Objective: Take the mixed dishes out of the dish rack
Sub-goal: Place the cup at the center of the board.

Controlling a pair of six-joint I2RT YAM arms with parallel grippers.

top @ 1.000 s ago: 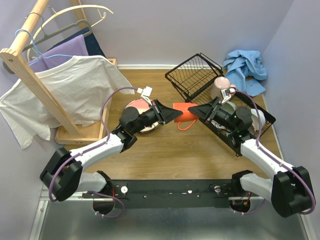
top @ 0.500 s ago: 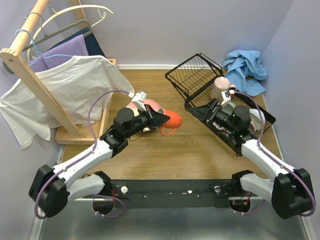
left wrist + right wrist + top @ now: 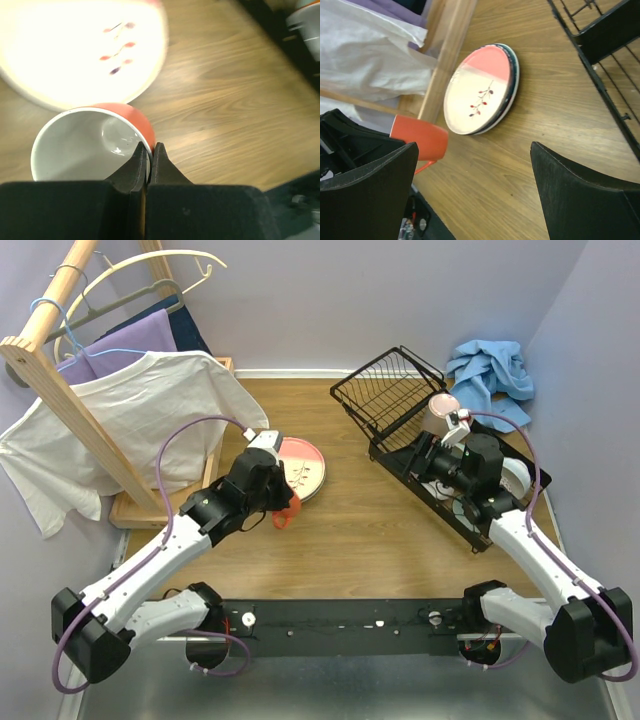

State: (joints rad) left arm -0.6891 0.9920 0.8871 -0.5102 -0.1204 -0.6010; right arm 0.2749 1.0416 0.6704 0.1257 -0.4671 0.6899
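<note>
Since one second back: left arm [image 3: 190, 530] is carrying the orange mug [image 3: 85, 150] from mid-bench to the near-left side of the pink-and-cream plate [image 3: 303, 464]. Right arm [image 3: 520, 535] is pulling back over the dish rack [image 3: 385, 390].

Left jaws: you are gripping the mug at its rim, wall pinched between them, clenched tight. Mug is hanging mouth-up toward the wrist camera, its axis running along the jaws. You cannot tell from these views whether its base is touching the bench [image 3: 380, 530].

Key relation: mug is held just beside the plate, on the side toward the bench's front edge.
- Left wrist view is showing the mug's rim overlapping the plate's edge.
- Right wrist view is showing a strip of bare wood between them.
- Judgement: the overlap is likely line of sight only, so a straight descent is looking clear of the plate. Keep watching that edge.

Right jaws: spread wide, grasping nothing. They are hovering at the rack, so that arm is the nearer one to the pink mug [image 3: 441, 412] standing there.
</note>
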